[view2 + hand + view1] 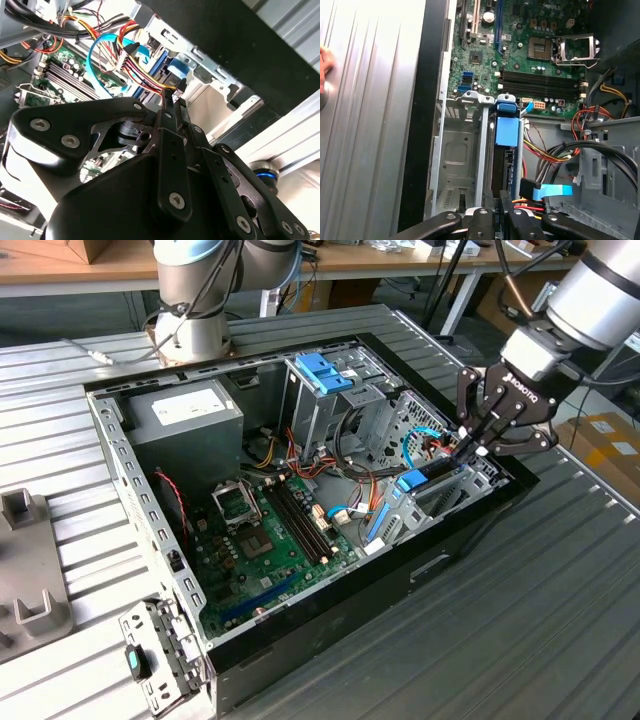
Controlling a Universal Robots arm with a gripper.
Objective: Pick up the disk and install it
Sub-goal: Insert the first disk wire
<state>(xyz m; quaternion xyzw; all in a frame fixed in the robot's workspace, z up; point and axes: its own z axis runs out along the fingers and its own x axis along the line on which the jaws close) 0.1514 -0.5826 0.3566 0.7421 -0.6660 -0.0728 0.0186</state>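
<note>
1. The gripper (478,445) is hanging over the corner of the open computer case (470,530) on the exterior view's right, and its two black fingers are pressed close together, right at the back end of the disk.
2. The disk (440,478) is standing on its edge in a metal bay (460,150) just below the gripper, and one blue rail (506,131) is showing along its top in the first wrist view.
3. I cannot tell if the fingers are pinching the disk or only touching it.
4. A bunch of red, yellow and black wires (555,152) is lying just beside the gripper, and one light blue flat cable (555,190) is sitting right next to the fingers.
5. The green motherboard (280,530) is lying farther from the gripper, on the case floor, with black memory sticks (298,520) side by side.
6. One tall metal cage (330,405) with one blue bracket (325,372) on top is standing well away from the gripper.
7. One grey power supply box (190,425) is sitting at the far corner of the case.
8. A second robot arm base (195,290) is standing on the metal table (560,620) behind the case.
</note>
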